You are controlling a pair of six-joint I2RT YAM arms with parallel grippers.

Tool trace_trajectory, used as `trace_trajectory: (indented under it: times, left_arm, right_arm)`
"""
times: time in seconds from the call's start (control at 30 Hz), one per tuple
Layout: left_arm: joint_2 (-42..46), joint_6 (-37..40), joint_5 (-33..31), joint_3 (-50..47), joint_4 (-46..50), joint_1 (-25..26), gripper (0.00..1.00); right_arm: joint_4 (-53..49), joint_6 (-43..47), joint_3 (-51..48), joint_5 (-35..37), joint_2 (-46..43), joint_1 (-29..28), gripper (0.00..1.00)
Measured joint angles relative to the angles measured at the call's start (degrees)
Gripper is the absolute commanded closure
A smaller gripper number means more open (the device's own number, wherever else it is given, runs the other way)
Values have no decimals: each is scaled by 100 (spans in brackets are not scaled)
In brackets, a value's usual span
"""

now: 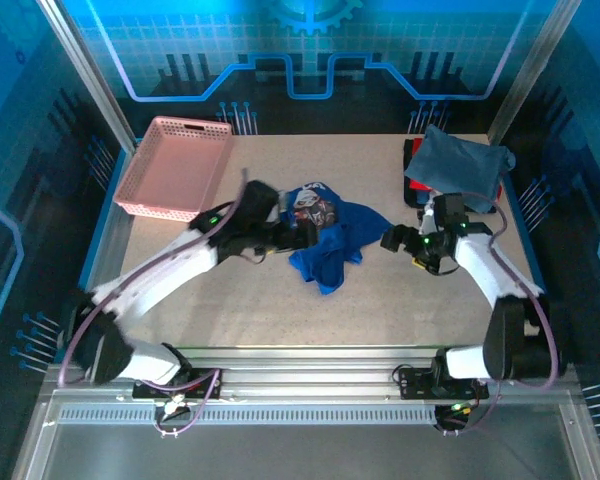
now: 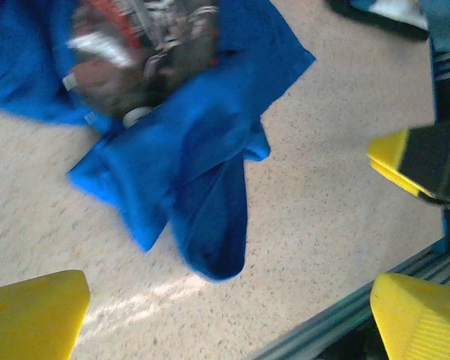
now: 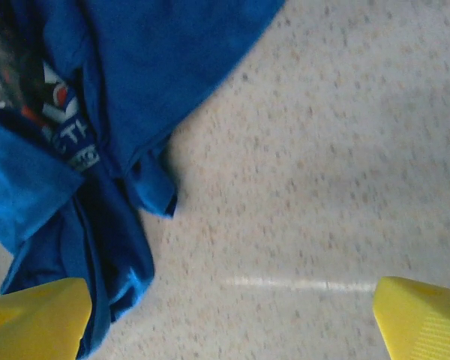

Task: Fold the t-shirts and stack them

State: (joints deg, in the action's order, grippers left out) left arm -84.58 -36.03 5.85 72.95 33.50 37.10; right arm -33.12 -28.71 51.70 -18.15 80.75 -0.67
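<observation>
Blue shirt (image 1: 332, 238): crumpled in a loose heap near the middle of the surface (image 1: 280, 310), print side partly showing, with one fold trailing toward the near edge.
Blue shirt, left wrist view (image 2: 187, 150): bunched and unfolded; a blurred print with white, red and dark patches sits at its far end, and a narrow dark-blue flap points toward the camera.
Blue shirt, right wrist view (image 3: 135, 90): lies at the left of the picture, with white lettering showing among the folds; bare speckled surface lies to the right.
Grey shirt (image 1: 462, 163): at the far right corner, lying loosely over a red-and-black item (image 1: 413, 182), well apart from the blue shirt.
Basket (image 1: 175, 165): pink and perforated, at the far left corner.
Left gripper (image 1: 302, 232): at the left side of the blue shirt, over its printed part.
Left jaws: spread wide, yellow fingertips (image 2: 30, 311) at both lower corners of the wrist view, nothing pinched between them.
Right gripper (image 1: 392, 240): just right of the blue shirt, facing it.
Right jaws: spread wide, nothing pinched; the shirt's edge lies just beside one yellow fingertip (image 3: 34, 315).
Right gripper from the left wrist (image 2: 420, 161): a yellow-and-black finger at the right edge.
</observation>
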Motion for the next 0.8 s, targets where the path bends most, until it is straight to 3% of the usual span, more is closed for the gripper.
trace_trajectory:
  times: [0.17, 0.37, 0.67, 0.8]
  left_arm:
    - [-1956, 479, -223, 2114, 623, 448, 10]
    - [-3692, 623, -588, 3943, 1762, 616, 18]
    - [-4360, 466, -1261, 4288, 2455, 621, 20]
    - [-4487, 328, -1320, 4304, 2400, 621, 29]
  right_arm:
    - [240, -61, 966, -131, 1231, 11, 11]
    - [302, -101, 1655, -74, 2188, 15, 22]
    - [170, -221, 1974, 295, 2885, 9, 27]
    - [-48, -326, 2306, 468, 3139, -48, 32]
